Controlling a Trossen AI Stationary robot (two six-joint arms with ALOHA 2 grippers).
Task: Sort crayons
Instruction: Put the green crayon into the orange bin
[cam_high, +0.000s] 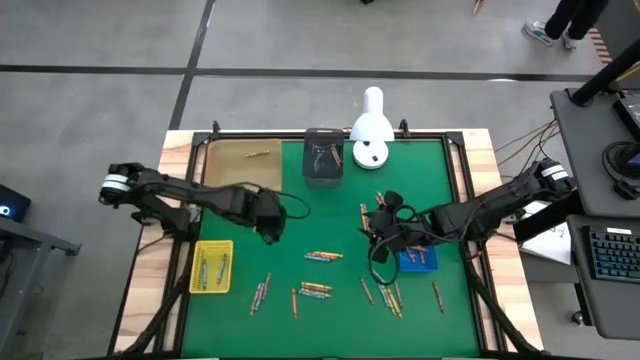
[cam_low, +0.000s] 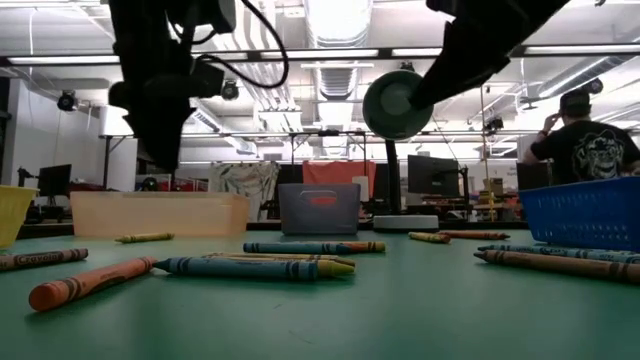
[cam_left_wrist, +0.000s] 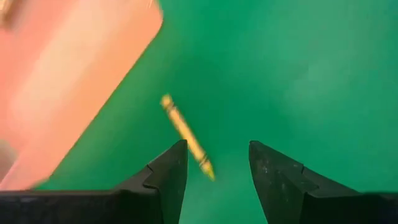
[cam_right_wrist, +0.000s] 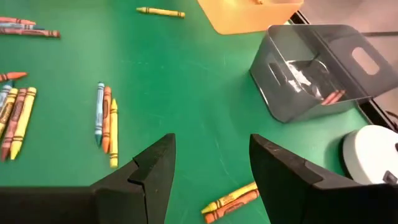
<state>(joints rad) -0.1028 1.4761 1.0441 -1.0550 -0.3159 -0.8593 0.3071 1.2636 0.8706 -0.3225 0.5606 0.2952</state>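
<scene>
Two arms: both reach in over the green table (cam_high: 330, 215), one from each side edge.
Table: green mat in a wooden frame; a white lamp (cam_high: 372, 130) stands at the middle of the far edge.
Orange tray (cam_high: 240, 165): at the far left corner, one yellow crayon lying in it.
Grey bin (cam_high: 324, 157): at the far edge just left of the lamp, with a few crayons inside.
Yellow tray (cam_high: 212, 266): near the left edge toward the front, a few crayons in it.
Blue tray (cam_high: 418, 259): right of centre, partly under the right arm.
Left gripper (cam_left_wrist: 217, 165): released, fingers apart and holding nothing, hanging over the mat left of centre, just beside the orange tray; a single yellow crayon (cam_left_wrist: 186, 135) lies on the mat between its fingertips in the left wrist view.
Right gripper (cam_right_wrist: 211, 165): released, fingers apart and empty, above the mat right of centre, beside the blue tray.
Crayons (cam_high: 318, 256): most lie loose on the mat in small clusters across the middle and front, with more grouped between the right gripper and the front edge, in orange, red, yellow and blue.
</scene>
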